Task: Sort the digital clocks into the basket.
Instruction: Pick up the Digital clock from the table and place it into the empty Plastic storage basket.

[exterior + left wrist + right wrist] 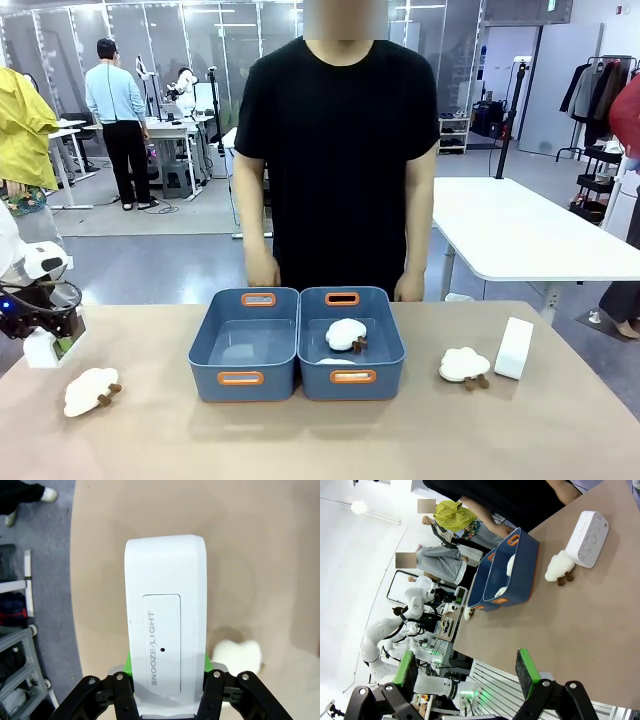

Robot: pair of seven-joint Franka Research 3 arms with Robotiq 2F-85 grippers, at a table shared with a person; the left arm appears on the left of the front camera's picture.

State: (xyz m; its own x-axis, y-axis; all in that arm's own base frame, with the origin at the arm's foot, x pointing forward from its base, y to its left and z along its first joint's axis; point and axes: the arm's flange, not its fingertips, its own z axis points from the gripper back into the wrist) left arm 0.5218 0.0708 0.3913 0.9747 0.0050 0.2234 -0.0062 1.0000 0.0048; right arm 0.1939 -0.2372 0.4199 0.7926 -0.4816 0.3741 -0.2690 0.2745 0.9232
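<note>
Now my left gripper (48, 338) is clenched on one digital clock (167, 605), w/ its long axis running straight out from the grip, at the counter's (150, 440) left edge; the empty basket (215, 380) lies to my right. Right gripper (470, 672) released, nearer the 2nd clock (513, 347).

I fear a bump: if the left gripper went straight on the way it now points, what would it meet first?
Most likely the bare table; the digital clock gripped by the left gripper would touch it first. The sheep toy lies off to one side. Height above the table is unclear.
</note>
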